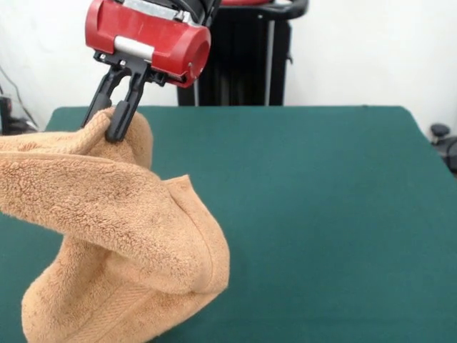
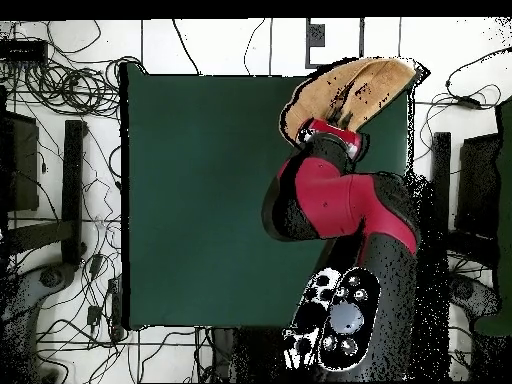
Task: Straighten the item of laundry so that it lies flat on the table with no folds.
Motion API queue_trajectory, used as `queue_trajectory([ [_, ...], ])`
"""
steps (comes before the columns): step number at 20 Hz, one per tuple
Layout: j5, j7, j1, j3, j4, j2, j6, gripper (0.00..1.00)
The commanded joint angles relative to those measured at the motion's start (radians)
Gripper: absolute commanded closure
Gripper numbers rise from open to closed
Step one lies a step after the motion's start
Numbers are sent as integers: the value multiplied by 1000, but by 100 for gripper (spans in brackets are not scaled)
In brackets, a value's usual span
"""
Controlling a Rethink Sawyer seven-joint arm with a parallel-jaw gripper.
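The item of laundry [image 1: 121, 229], a light orange-tan terry towel, hangs lifted and twisted at the left of the front view, with its lower part bunched near the front edge of the dark green table [image 1: 321, 214]. My gripper [image 1: 103, 123] is shut on the towel's top edge, black fingers [image 1: 120, 123] pinching the cloth. In the overhead view the towel [image 2: 345, 95] shows at the table's far right corner, partly hidden by my red arm, and the table [image 2: 200, 200] spreads to the left. The gripper's tips are hidden there.
My red and black arm [image 2: 340, 200] covers the right part of the table in the overhead view. Cables [image 2: 60, 90] and black stands [image 2: 72, 180] lie on the floor around the table. The pedestal [image 1: 243, 57] stands behind the table's far edge.
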Motion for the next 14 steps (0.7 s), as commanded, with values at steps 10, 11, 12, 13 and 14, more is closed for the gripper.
queue_trajectory([
  [10,75,85,181,-162,138,153,-249,100],
  [11,77,83,180,-157,139,158,-257,100],
  [12,91,85,190,-168,143,173,-271,100],
  [13,101,90,191,-167,146,180,-277,100],
  [14,116,93,197,-176,149,193,-286,100],
])
